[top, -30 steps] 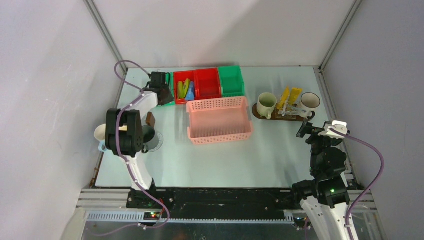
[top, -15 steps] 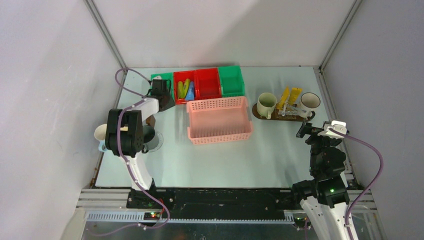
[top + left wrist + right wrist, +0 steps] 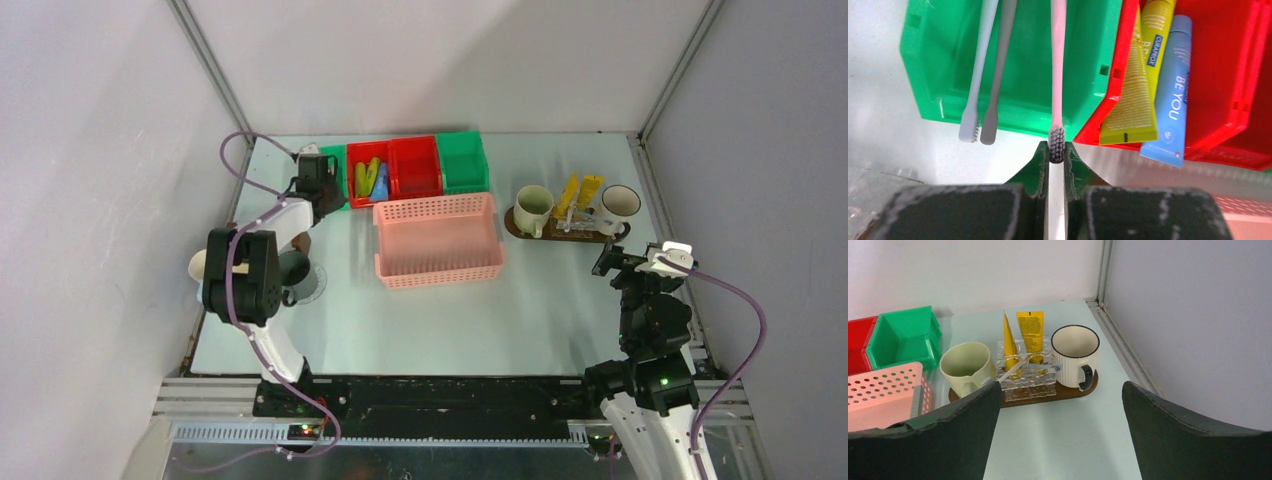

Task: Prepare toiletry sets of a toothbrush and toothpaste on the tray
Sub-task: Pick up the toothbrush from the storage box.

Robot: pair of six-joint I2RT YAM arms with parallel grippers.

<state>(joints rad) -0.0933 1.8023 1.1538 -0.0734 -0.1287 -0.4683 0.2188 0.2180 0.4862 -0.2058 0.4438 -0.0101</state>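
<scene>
In the left wrist view my left gripper is shut on the bristle head of a pink toothbrush. The brush lies in a green bin beside two grey toothbrushes. Two yellow toothpaste tubes and a blue one lean in the red bin to the right. The brown tray carries a pale green mug, a white mug and a clear holder with two yellow tubes and two brushes. My right gripper hangs open in front of the tray, holding nothing.
A pink lattice basket stands mid-table, in front of a second red bin and a second green bin. A pale mug and a clear round disc sit under my left arm. Walls close in on both sides.
My left arm's elbow has swung left and its gripper has turned a little over the far-left green bin. The right arm has not moved.
</scene>
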